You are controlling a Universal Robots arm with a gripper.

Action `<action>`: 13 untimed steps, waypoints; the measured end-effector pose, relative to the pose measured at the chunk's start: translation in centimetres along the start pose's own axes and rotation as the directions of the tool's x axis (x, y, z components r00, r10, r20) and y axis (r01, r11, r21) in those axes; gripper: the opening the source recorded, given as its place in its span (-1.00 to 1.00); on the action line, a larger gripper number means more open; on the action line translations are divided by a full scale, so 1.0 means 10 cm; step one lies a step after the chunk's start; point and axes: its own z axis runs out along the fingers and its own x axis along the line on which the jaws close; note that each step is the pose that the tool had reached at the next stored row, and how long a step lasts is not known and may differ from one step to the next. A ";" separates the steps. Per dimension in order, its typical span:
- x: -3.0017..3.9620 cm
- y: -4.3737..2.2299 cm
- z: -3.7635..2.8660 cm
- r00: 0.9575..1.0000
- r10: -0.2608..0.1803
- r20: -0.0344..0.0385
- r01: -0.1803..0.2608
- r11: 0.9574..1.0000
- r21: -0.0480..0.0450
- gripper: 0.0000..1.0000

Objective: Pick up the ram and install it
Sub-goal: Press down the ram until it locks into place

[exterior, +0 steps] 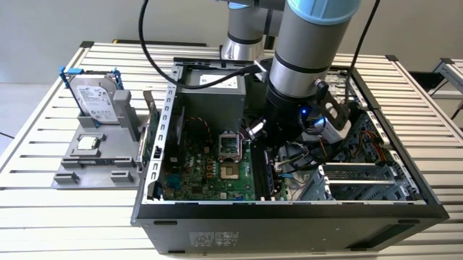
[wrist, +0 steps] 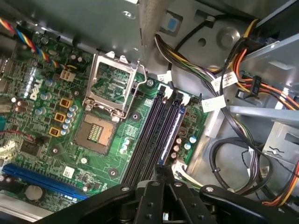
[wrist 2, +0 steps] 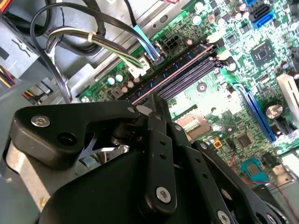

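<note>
The green motherboard point(wrist: 60, 140) carries an open, empty processor socket point(wrist: 100, 126) at the centre's nine o'clock side. At three o'clock from it run black memory slots point(wrist: 152, 140), with the ram point(wrist: 172, 133) standing in one. The black gripper point(wrist: 161, 179) hangs at six o'clock. Bundled cables point(wrist: 233, 84) sit toward two o'clock.

The computer case point(exterior: 289, 216) lies open on the worktop point(exterior: 43, 216), with the motherboard point(exterior: 210, 173) inside it. Toward the exterior view's left of the case sits a holder tray point(exterior: 94, 168) carrying an upright hard drive point(exterior: 96, 100) and, before the drive, a processor chip point(exterior: 88, 143). The arm point(exterior: 304, 70) reaches down into the case, beside the motherboard's memory slots point(wrist: 154, 135).
</note>
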 end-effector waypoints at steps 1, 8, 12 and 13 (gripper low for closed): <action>0.000 0.000 0.000 1.000 -0.010 0.000 0.010 1.000 0.000 -1.00; -0.001 -0.001 0.000 0.996 -0.087 0.001 0.087 0.996 -0.001 -1.00; -0.002 -0.001 0.000 0.991 -0.130 0.002 0.130 0.991 -0.002 -1.00; -0.002 -0.001 0.000 0.990 -0.142 0.002 0.142 0.990 -0.002 -1.00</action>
